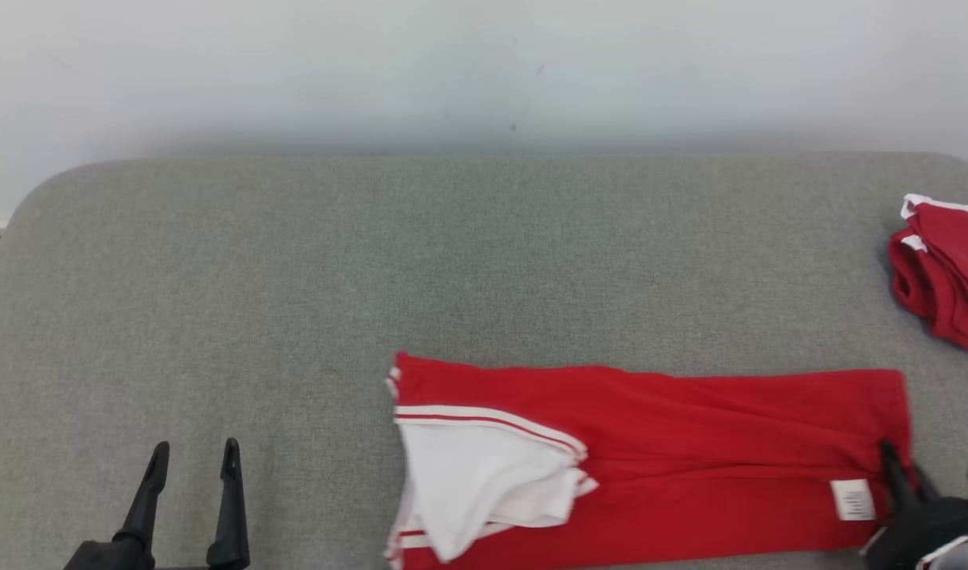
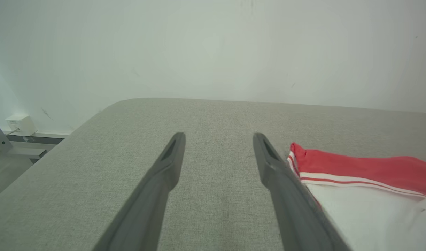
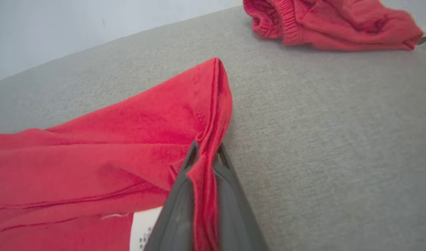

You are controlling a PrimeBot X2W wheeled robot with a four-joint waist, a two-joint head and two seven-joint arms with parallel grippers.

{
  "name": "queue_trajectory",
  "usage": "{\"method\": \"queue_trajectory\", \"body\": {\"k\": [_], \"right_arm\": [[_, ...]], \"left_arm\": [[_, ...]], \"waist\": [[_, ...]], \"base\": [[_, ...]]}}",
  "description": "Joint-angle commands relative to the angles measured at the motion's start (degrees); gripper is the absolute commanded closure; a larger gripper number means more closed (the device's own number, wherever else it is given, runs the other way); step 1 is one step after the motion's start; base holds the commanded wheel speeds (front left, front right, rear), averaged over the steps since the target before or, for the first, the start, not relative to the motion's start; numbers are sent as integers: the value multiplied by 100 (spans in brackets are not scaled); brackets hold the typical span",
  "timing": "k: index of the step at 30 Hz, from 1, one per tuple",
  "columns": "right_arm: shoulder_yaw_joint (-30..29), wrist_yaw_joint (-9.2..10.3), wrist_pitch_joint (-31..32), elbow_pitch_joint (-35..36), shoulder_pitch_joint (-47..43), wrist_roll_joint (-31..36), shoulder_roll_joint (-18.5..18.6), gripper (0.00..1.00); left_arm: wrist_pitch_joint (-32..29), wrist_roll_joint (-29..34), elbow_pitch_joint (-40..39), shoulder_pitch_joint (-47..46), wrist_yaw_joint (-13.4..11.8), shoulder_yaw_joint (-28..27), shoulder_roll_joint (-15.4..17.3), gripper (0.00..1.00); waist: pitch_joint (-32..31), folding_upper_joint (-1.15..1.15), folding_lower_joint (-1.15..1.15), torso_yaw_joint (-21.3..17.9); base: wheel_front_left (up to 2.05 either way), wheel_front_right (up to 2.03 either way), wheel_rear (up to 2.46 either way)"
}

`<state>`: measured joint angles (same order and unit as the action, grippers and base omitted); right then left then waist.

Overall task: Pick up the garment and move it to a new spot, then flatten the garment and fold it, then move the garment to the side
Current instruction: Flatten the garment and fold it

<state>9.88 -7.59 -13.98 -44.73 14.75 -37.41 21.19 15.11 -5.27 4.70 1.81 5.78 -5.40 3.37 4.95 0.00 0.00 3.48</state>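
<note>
Grey fabric covers the desk [image 1: 294, 261], with a pale wall [image 1: 484, 71] behind. The red garment [image 1: 689, 427] lies flat at lower centre-right, and a red pile [image 1: 947, 269] sits at the right edge. Left wrist view: the left hand [image 2: 218, 137] is spread over the desk. Right wrist view: the right hand [image 3: 207, 148] is clamped on the garment's edge.

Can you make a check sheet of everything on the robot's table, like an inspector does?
Surface: grey table, fabric-covered, with rounded corners.
Job's things: red garment lying long and flat, white inside showing at its left end, white label near its right end.
Clutter: second red garment bunched at the table's right edge.
Hands: left hand open, left of the red garment; right hand shut on its right edge.
Cables: thin lead at a white wall box.
Surroundings: pale wall.
</note>
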Motion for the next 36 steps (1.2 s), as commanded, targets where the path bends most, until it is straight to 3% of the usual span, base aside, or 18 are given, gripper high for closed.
{"method": "queue_trajectory", "body": {"k": [1,7,11,24,36], "right_arm": [[-74,18,-26,-75,38,-59,192,100],[-302,18,0,-272,134,-70,798,100],[-323,17,75,-193,195,-17,849,100],[509,17,438,1265,20,66,-112,100],[1306,17,853,2423,-231,244,-1032,100]], "left_arm": [[2,47,11,84,16,-34,-12,0],[2,80,-13,119,67,-78,-27,0],[2,80,-40,166,85,-85,-34,0],[2,-50,78,197,97,-91,-48,0],[2,-91,162,100,109,-22,-48,0]], "waist": [[-102,0,0,-33],[-211,0,0,-50],[-235,0,0,-65],[-358,0,0,-86],[-312,0,0,226]], "base": [[0,0,0],[0,0,0],[0,0,0],[0,0,0],[0,0,0]]}}
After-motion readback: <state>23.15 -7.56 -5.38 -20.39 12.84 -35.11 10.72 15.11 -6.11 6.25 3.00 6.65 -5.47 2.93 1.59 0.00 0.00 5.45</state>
